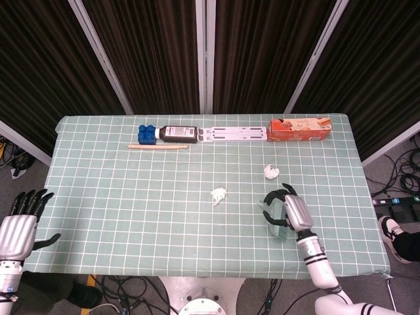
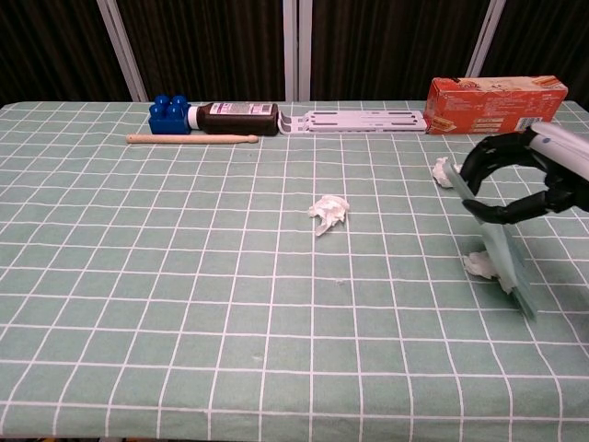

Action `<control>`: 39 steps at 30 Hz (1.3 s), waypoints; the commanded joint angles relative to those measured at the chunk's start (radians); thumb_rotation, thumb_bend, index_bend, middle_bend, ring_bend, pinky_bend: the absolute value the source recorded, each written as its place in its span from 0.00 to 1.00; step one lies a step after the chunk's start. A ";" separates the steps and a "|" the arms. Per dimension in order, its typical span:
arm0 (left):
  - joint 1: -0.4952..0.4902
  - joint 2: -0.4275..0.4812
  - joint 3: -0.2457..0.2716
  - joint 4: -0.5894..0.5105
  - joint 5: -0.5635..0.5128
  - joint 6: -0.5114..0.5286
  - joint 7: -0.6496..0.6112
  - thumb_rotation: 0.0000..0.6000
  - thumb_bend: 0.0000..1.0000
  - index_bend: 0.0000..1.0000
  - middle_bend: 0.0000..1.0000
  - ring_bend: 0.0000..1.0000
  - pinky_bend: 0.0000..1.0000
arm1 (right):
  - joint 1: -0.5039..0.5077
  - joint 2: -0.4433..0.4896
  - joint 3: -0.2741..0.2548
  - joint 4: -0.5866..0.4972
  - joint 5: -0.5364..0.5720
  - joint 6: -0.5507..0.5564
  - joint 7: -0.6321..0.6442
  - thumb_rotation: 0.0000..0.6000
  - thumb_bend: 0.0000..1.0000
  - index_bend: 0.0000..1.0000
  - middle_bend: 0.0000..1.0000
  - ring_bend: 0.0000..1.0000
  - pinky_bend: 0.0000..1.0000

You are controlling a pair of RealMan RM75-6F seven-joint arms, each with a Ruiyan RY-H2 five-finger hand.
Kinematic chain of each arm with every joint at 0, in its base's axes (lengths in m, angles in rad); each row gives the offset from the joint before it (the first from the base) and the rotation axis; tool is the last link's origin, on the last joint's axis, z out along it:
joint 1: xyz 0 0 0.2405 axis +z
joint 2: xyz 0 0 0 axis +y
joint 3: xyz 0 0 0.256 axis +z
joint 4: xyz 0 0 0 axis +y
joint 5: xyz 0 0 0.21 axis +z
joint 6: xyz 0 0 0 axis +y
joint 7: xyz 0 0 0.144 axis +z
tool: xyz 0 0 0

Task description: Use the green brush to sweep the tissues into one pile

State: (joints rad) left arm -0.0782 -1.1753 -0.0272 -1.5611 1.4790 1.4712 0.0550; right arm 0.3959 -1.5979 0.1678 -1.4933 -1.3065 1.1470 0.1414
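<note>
My right hand grips the pale green brush over the right front part of the table, bristle edge down on the cloth. One crumpled tissue lies right against the brush's left side; the head view hides it under the hand. A second tissue sits just behind the hand. The third tissue lies near the table's middle, to the hand's left. My left hand hangs off the table's left front corner, fingers apart and holding nothing.
Along the back edge stand a blue block, a brown bottle lying on its side, a white rack and an orange box. A wooden stick lies in front of the block.
</note>
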 commanded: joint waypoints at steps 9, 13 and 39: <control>0.000 0.000 0.001 -0.002 -0.003 -0.006 -0.006 1.00 0.00 0.12 0.08 0.04 0.05 | 0.168 -0.198 0.120 0.164 0.048 -0.086 -0.063 1.00 0.36 0.62 0.61 0.30 0.09; -0.002 0.000 -0.001 -0.001 -0.003 -0.007 -0.011 1.00 0.00 0.12 0.08 0.04 0.05 | 0.223 -0.251 0.154 0.212 0.059 -0.108 -0.069 1.00 0.36 0.62 0.61 0.30 0.09; -0.014 0.009 -0.007 -0.012 0.012 -0.006 -0.011 1.00 0.00 0.12 0.08 0.04 0.05 | 0.283 -0.056 0.247 0.176 0.054 -0.122 -0.008 1.00 0.36 0.63 0.61 0.30 0.09</control>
State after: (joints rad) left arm -0.0916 -1.1667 -0.0340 -1.5725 1.4912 1.4650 0.0434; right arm 0.6925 -1.7370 0.4053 -1.2818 -1.2698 1.0632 0.1349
